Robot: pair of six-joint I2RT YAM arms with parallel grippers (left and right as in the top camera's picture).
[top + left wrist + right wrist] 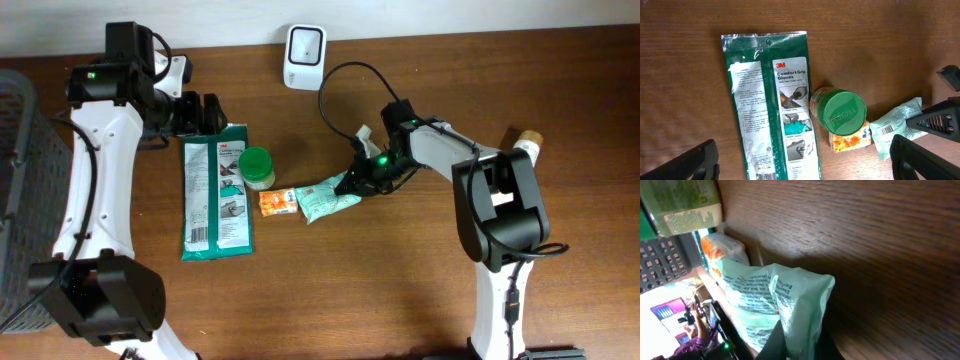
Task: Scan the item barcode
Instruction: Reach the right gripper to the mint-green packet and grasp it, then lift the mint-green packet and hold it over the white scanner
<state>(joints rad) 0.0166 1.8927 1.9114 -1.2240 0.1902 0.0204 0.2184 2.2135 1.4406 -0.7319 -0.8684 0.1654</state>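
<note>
At the far left, a dark wire basket (15, 180) sits at the edge of the brown counter (330, 290). Next to it, the left arm reaches up along the counter. The left hand (205, 115) hangs over the top end of a long green glove pack (217, 190). This hand is wide open and holds nothing. In the left wrist view its two black fingers (690, 162) show at the bottom corners, far apart, and the glove pack lies flat between them.

Just right of the glove pack stands a small jar (256, 168) with a green lid, close against the pack's edge. Right by the jar, a bit nearer the front, lies a little orange packet (277, 203).

At the back edge of the counter, between the two arms, stands the white scanner (304, 45). It is well apart from everything else.

Next comes the light green pouch (325, 198). Its left end is against the orange packet. A white barcode label (883, 129) shows near that end, facing up. The right hand (352, 180) is pinched shut on the pouch's right end. In the right wrist view, the crinkly end of the pouch goes down into its grip. I cannot tell if the pouch rests on the counter or is lifted a tiny bit.
</note>
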